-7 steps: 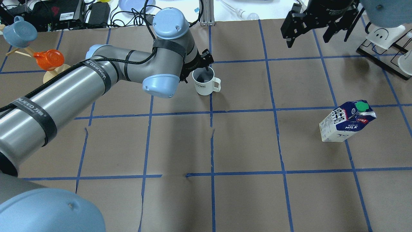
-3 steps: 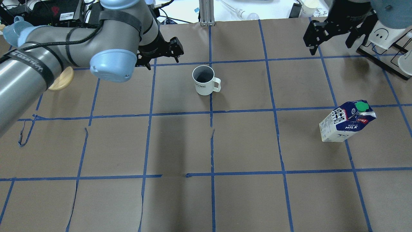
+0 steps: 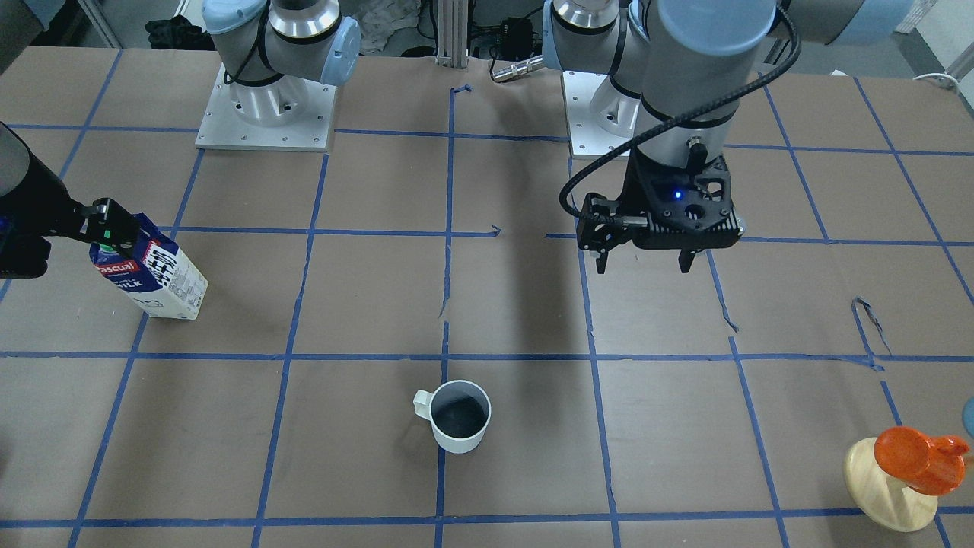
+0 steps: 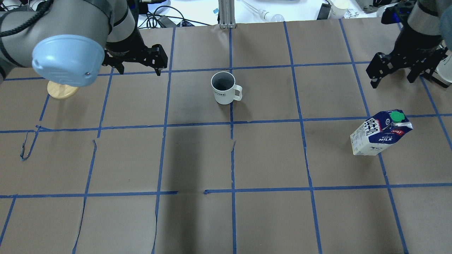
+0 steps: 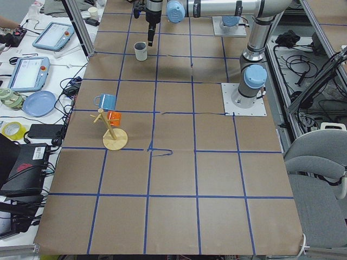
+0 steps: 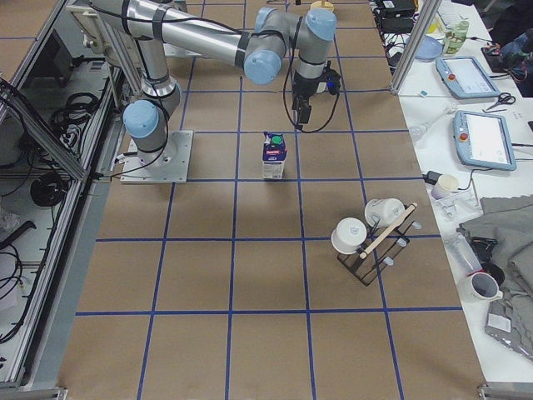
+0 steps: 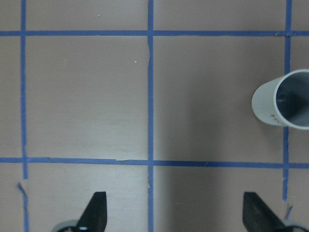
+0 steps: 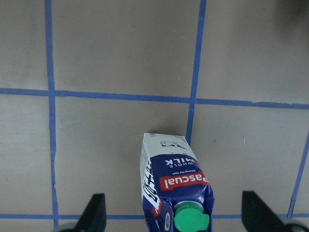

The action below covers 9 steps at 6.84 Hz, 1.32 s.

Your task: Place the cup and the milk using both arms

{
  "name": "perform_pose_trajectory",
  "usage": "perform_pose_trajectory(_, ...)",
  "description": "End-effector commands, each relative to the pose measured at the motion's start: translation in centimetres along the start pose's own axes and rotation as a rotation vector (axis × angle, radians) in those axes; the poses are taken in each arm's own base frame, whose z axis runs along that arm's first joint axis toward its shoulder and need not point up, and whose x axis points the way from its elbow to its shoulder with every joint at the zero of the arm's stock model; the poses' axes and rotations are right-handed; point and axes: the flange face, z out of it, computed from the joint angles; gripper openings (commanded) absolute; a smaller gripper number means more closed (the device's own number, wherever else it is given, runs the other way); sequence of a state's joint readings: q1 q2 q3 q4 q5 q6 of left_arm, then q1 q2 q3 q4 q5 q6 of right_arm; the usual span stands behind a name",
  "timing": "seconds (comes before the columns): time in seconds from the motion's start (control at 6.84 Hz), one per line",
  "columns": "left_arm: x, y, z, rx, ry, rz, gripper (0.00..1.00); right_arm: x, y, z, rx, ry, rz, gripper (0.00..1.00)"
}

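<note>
The white cup point(image 4: 223, 88) stands upright on the brown table with its handle toward the right of the overhead view; it also shows in the front view point(image 3: 459, 416) and at the right edge of the left wrist view point(image 7: 285, 99). My left gripper point(image 4: 140, 71) is open and empty, raised above the table, well left of the cup. The milk point(image 4: 380, 133) stands on the right, green cap up. My right gripper point(image 4: 392, 82) is open and empty, raised over the milk. In the right wrist view the milk point(image 8: 176, 186) lies between the spread fingers point(image 8: 96, 210), untouched.
A wooden stand point(image 3: 890, 487) with an orange cup point(image 3: 917, 459) and a blue cup point(image 5: 105, 101) stands at the far left. A black rack with white cups point(image 6: 375, 237) stands at the far right. Tablets and cables lie beyond the table's far edge.
My left gripper has pulled away from the cup, moving left and up. My right gripper has moved right and nearer to the milk. Cup and milk have not moved.
</note>
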<state>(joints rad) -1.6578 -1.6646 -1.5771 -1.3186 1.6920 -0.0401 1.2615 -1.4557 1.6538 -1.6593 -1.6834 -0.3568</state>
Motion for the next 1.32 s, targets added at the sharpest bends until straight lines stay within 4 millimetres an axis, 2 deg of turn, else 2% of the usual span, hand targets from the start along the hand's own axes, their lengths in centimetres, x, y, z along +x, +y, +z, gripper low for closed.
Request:
perform_pose_trajectory(0.0,-1.1,0.9,-2.1,0.027,-0.008,-0.003,1.0,1.3,1.9,4.7,-0.083,-0.038,0.003,0.99)
perform_pose_trajectory(0.15,-1.2,0.6,-2.1,0.036,0.003,-0.007,1.0,1.3,2.3,6.1,-0.113,-0.044,-0.045,0.99)
perform_pose_trajectory(0.29,-1.4,0.4,-1.9,0.035,-0.001,-0.01,1.0,1.5,2.5,6.6,-0.117,-0.052,-0.063,0.99)
perform_pose_trajectory(0.44,-2.0,0.5,-2.0,0.033,-0.003,-0.018,1.0,1.4,2.3,7.2,-0.122,-0.066,-0.062,0.93)
perform_pose_trajectory(0.58,-2.0,0.5,-2.0,0.028,-0.005,-0.019,1.0,1.6,2.0,6.8,-0.091,-0.047,-0.064,0.87)
perform_pose_trajectory(0.73,-2.3,0.5,-1.8,0.026,-0.004,-0.024,1.0,1.6,2.1,6.9,-0.099,-0.043,-0.073,0.68)
perform_pose_trajectory(0.88,-1.7,0.6,-1.8,0.025,0.002,-0.016,1.0,1.7,2.2,7.1,-0.105,-0.038,-0.077,0.58)
perform_pose_trajectory(1.17,-1.5,0.6,-1.5,0.019,0.01,-0.012,1.0,1.5,2.4,7.4,-0.117,-0.043,-0.077,0.48)
